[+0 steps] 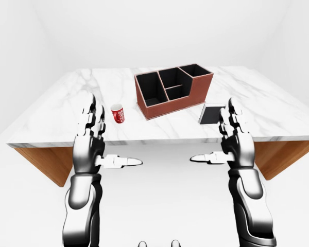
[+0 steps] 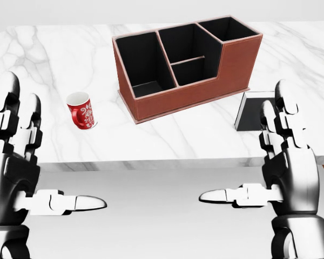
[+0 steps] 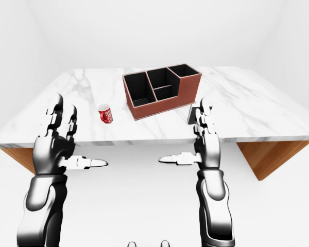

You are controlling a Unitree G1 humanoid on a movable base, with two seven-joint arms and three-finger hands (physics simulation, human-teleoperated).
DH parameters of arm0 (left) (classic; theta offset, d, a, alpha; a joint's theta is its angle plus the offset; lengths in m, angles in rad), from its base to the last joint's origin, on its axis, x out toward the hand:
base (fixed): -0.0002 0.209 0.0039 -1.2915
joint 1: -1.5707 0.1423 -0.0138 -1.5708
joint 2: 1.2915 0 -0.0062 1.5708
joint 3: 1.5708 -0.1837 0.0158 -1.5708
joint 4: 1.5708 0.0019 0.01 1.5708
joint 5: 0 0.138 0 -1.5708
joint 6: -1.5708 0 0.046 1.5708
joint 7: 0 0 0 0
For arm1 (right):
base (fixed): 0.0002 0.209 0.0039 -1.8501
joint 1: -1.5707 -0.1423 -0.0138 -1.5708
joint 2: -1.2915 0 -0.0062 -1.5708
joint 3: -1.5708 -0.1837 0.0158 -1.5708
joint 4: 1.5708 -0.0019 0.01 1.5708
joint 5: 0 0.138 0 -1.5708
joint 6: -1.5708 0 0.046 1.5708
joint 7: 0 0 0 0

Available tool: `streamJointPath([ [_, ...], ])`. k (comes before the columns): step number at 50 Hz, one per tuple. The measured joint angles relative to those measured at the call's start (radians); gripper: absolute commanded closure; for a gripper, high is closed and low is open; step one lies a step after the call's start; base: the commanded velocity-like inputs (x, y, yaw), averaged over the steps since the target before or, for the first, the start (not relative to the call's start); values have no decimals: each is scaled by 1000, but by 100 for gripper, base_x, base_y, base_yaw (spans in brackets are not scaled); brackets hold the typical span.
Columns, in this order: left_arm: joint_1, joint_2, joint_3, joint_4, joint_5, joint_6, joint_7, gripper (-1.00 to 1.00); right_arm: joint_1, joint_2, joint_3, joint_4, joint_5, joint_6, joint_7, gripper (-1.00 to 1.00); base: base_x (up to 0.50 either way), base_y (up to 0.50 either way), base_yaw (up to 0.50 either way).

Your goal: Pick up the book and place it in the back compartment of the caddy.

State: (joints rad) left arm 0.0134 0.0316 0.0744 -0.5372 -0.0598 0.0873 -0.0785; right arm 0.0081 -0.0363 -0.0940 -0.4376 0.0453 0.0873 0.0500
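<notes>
Book (image 2: 252,110) stands upright on the table (image 2: 205,135), just right of the caddy (image 2: 186,62) — your right hand (image 2: 283,162) partly covers it, fingers spread, holding nothing. Left hand (image 2: 13,162) likewise open — red mug (image 2: 82,110) nearby.

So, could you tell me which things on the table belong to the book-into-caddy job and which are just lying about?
Part of the job:
- book, standing right of the caddy
- caddy, brown, its compartments empty
- right hand, open, nearest the book

Just lying about:
- red mug, upright, left of the caddy
- left hand, open, holding nothing
</notes>
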Motion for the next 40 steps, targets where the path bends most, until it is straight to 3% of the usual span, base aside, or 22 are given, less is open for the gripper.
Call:
streamJointPath([
  [5,-7,3,10,-36,-6,0,-2,-100,-4,-7,-19,-69,15,0,12,-100,3,0,0],
  [19,-30,13,42,-121,-28,0,0,-100,-10,-31,-76,-238,45,0,73,-100,50,0,0],
  [40,-37,16,49,-140,-32,0,5,-100,-14,-37,-95,-302,14,0,111,-100,50,0,0],
])
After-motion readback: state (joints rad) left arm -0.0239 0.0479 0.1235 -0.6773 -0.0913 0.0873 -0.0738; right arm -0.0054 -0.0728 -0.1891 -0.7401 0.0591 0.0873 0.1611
